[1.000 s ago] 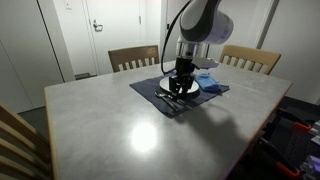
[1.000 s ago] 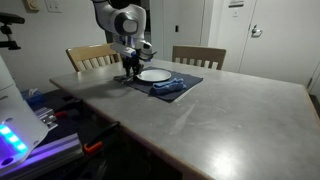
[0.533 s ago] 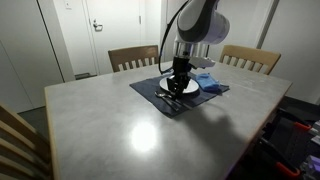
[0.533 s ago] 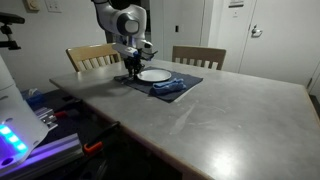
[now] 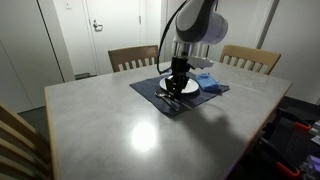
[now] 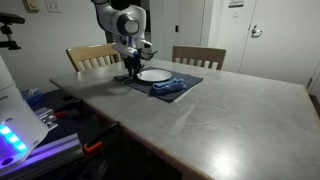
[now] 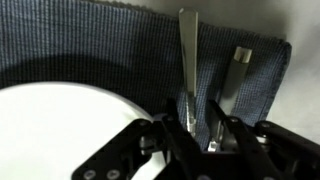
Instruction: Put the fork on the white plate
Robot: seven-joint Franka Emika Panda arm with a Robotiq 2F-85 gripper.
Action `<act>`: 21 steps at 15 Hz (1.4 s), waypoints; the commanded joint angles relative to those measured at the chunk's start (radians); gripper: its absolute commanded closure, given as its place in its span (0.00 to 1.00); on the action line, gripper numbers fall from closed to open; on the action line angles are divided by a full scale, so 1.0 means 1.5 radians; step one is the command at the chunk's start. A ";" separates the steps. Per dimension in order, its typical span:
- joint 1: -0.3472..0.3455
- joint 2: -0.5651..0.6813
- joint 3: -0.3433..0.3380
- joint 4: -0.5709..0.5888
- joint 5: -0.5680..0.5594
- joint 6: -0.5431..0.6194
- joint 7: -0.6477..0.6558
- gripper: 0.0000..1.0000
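Note:
The fork [image 7: 187, 55] lies on a dark blue placemat [image 7: 90, 40], its silver handle pointing away, just right of the white plate [image 7: 60, 125]. My gripper [image 7: 193, 128] is low over the mat, and its two black fingers straddle the fork with a small gap on each side. A second silver utensil [image 7: 241, 62] lies to the right of the fork, partly behind my right finger. In both exterior views the gripper [image 5: 176, 90] [image 6: 130, 72] is down at the plate's edge [image 5: 192, 88] [image 6: 155, 75].
The placemat [image 5: 148, 88] [image 6: 185, 90] lies on a grey table [image 5: 120, 125] [image 6: 200, 120]. A blue cloth [image 5: 207, 80] [image 6: 168, 88] lies beside the plate. Wooden chairs [image 5: 132, 57] [image 6: 198, 56] stand along the far side.

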 commanded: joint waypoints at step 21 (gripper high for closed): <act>0.001 0.001 0.007 0.010 0.000 -0.024 0.004 0.97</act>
